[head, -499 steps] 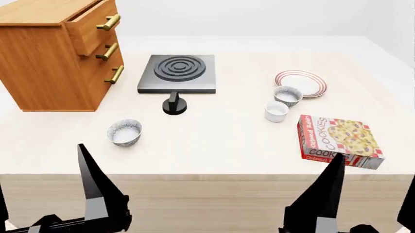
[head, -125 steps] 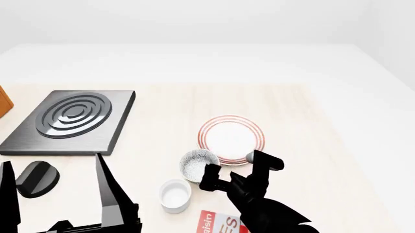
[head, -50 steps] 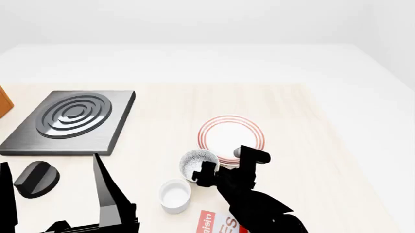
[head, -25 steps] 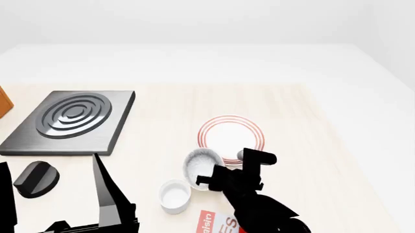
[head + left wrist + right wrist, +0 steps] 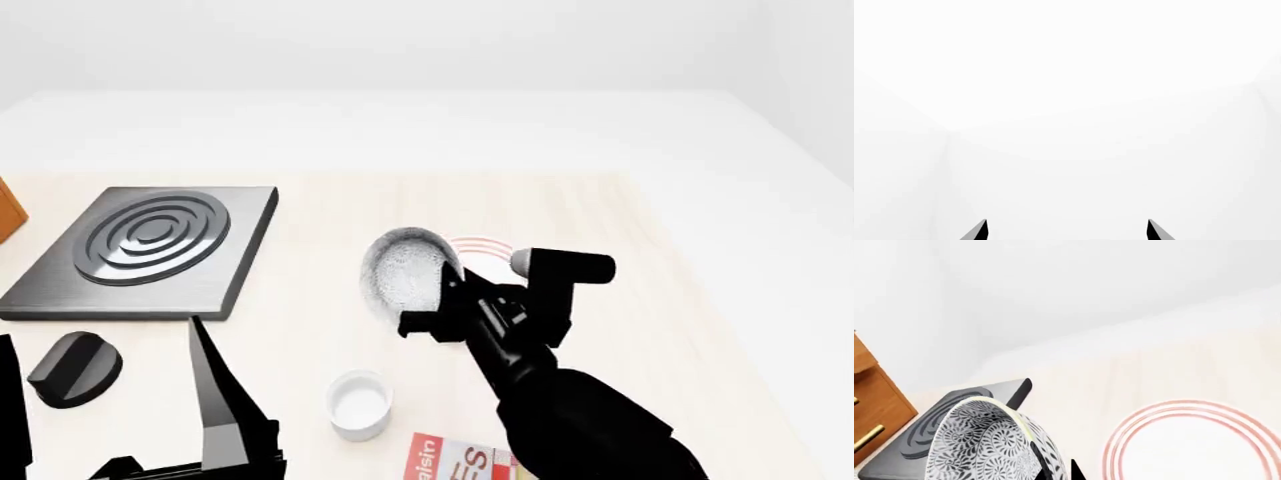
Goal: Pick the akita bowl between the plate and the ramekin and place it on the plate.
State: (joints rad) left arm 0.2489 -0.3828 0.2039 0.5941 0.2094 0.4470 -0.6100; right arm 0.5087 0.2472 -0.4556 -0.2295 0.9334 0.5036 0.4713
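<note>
My right gripper (image 5: 447, 298) is shut on the rim of the akita bowl (image 5: 406, 270), holding it tilted on its side above the table. In the right wrist view the bowl (image 5: 984, 442), with its dark swirl pattern, fills the space beside the gripper (image 5: 1054, 471). The plate (image 5: 483, 247) with red rings lies just behind and under the bowl, mostly covered by the bowl and my arm; in the right wrist view the plate (image 5: 1194, 440) shows plainly. The white ramekin (image 5: 359, 400) stands nearer to me. My left gripper (image 5: 114, 405) (image 5: 1066, 231) hangs open and holds nothing.
A black hotplate (image 5: 147, 245) lies at the left, with a black knob (image 5: 74, 365) in front of it. A cookie box (image 5: 454, 462) sits at the near edge beside the ramekin. A wooden drawer cabinet (image 5: 871, 390) stands to the left of the hotplate.
The right gripper has lifted the bowl off the table from between plate and ramekin and carried it up and toward the plate, tilting it. The left arm has not moved.
</note>
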